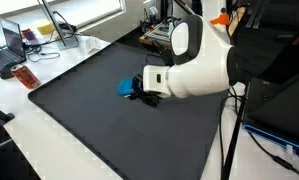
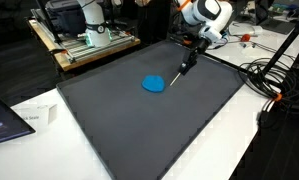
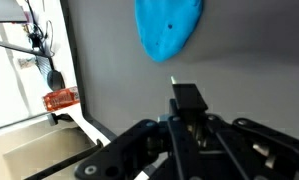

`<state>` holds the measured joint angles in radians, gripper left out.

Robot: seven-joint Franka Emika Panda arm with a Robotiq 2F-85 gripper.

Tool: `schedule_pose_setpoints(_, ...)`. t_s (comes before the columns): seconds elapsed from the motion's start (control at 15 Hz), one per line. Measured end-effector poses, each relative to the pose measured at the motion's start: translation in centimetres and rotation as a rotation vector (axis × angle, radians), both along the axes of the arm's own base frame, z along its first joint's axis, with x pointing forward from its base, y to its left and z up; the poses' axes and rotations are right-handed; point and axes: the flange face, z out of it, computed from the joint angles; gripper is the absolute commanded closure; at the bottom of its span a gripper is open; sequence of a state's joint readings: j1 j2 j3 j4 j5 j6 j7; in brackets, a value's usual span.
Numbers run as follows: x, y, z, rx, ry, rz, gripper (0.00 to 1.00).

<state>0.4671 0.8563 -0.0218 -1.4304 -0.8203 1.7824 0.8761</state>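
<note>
Clamping a thin stick (image 2: 179, 73), the hand (image 2: 190, 58) hangs low over a dark mat (image 2: 139, 130), its jaws pressed together on it; the stick's tip slants down toward 1 blue disc (image 2: 154, 83) lying flat on the mat, just beside it; whether they touch I cannot tell; a red can (image 1: 26, 76) sits on the white bench (image 1: 49, 140) at the mat's corner.

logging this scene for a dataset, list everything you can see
mat: 1, dark grey, on the table
table: 1, white, under the mat
blob: 1, blue, mid-mat, near the stick tip
can: 1, orange, on the table just off the mat
laptop: 1, dark, far table corner
cables: several, black, beside the mat
stick: 1, thin, pale, in the pincer
pincer: 1, black, shut on the stick, above the mat
arm: 1, white
</note>
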Motion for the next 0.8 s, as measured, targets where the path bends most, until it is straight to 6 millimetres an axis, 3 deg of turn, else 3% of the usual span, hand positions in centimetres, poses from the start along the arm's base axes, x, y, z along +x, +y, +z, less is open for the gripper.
schedule_pose_setpoints(0.47,-0.1,0.8,1.1,-0.015,0.016,-0.025,0.97)
schedule_pose_setpoints(0.8,0.7,0.3,2.2,0.016,0.052,-0.041,0.97)
